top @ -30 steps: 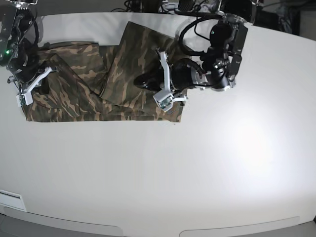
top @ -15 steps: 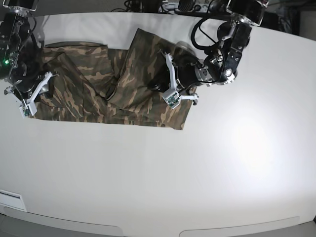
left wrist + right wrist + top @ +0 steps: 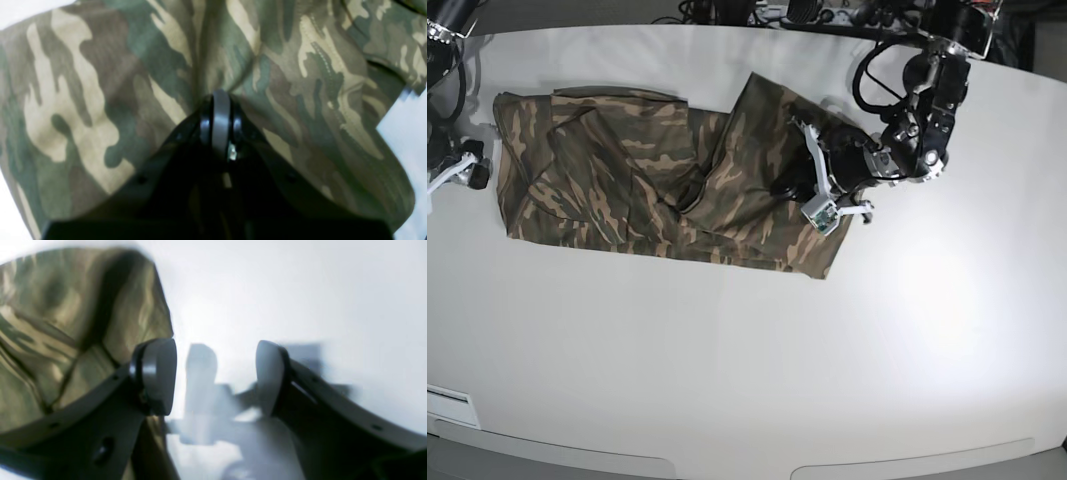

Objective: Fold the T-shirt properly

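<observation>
The camouflage T-shirt point(image 3: 627, 170) lies stretched across the far part of the white table point(image 3: 727, 360), with wrinkles and a folded-over flap near its middle. My left gripper point(image 3: 785, 186) is over the shirt's right part and shut on a pinch of cloth. In the left wrist view the shut jaws point(image 3: 217, 100) bite a ridge of the T-shirt point(image 3: 100, 83). My right gripper point(image 3: 473, 172) is just off the shirt's left edge. In the right wrist view it point(image 3: 213, 376) is open and empty above bare table, with the T-shirt point(image 3: 66, 323) to its left.
Cables and dark equipment point(image 3: 807, 12) run along the table's far edge. A white strip point(image 3: 447, 405) lies at the near left edge. The table's near half is bare white surface.
My left gripper has pulled the shirt's right part to the right, stretching it out. My right gripper has moved left, off the shirt's left edge, and now holds nothing.
</observation>
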Tool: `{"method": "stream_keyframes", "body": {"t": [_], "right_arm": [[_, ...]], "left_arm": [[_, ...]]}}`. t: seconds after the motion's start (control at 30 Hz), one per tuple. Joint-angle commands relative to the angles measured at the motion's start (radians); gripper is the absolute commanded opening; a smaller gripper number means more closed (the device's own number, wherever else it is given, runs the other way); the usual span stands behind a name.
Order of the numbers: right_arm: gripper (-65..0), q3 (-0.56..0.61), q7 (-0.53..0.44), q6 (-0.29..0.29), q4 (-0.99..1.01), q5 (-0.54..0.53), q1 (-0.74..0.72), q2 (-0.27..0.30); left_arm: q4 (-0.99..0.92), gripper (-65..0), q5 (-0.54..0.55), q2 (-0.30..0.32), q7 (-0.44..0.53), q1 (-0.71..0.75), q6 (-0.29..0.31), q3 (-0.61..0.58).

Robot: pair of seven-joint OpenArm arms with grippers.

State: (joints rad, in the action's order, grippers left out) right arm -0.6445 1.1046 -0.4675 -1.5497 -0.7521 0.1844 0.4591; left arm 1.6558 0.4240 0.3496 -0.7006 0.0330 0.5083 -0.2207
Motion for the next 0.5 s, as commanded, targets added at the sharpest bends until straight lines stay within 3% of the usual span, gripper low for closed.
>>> {"method": "stream_keyframes", "body": {"t": [0.0, 0.1, 0.27, 0.47], "right_arm": [[-25.5, -0.010, 0.002, -0.022, 0.017, -0.053, -0.011, 0.021], [-25.5, -0.010, 0.046, -0.070, 0.102, -0.166, -0.011, 0.021], [-25.5, -0.010, 0.098, -0.148, 0.198, -0.304, -0.011, 0.020], [-25.6, 0.053, 0.272, -0.228, 0.238, -0.506, -0.010, 0.006]], "left_arm": [[-0.008, -65.0, -0.060, 0.022, -0.109, 0.003, -0.029, 0.016], [-0.008, -65.0, -0.041, 0.022, -0.119, 0.003, 0.008, 0.045], [-0.008, -65.0, -0.040, 0.021, -0.119, 0.003, 0.007, 0.058], [-0.008, -65.0, 0.015, 0.021, -0.118, 0.000, 0.007, 0.058]]}}
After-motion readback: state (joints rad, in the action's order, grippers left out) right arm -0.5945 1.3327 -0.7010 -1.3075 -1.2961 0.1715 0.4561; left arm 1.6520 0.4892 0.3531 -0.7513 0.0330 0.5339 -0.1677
